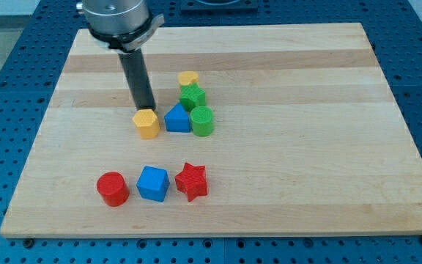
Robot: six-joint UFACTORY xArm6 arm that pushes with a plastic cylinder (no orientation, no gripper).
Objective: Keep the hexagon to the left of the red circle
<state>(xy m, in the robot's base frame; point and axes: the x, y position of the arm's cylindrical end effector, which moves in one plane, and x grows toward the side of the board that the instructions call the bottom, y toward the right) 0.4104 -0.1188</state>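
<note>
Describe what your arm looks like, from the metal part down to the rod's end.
A shiny silver-grey metal housing at the view's top carries a straight, dark, cylindrical rod. My tip ends just above the yellow hexagon. No claw, cables or markings are visible.

The yellow hexagon (146, 123) stood flat on the wooden surface (306, 147), near the middle of the view and slightly toward its left. It was a short six-sided block, upright, with its top face showing. The red circle (113, 188), a short red cylinder standing on end, lay well apart from it toward the view's bottom and somewhat further to the view's left.
</note>
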